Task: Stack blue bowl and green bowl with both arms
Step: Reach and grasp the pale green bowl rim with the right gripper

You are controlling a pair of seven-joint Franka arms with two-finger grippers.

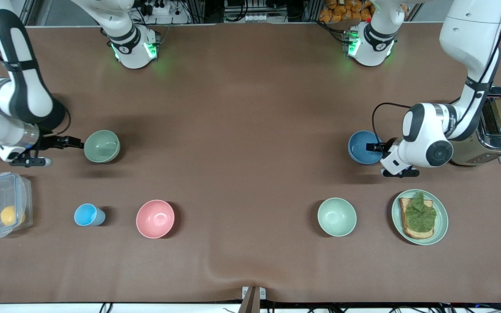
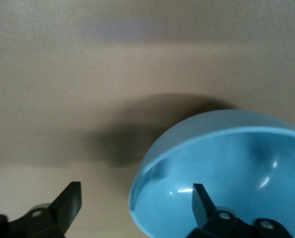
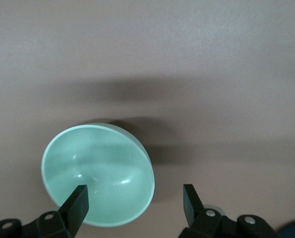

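Your stack is not yet built: the blue bowl [image 1: 364,148] sits on the surface [image 1: 242,108] just beside the toaster [image 1: 489,130], and the green bowl [image 1: 101,146] rests well apart from it, toward the right arm's end. Both grasps look only begun. The left pincer [image 1: 379,148] is spread apart, one finger inside the blue bowl and one outside its rim. The right pincer [image 1: 71,142] is also apart, at the green bowl's rim. Lifting and nesting are left for you.
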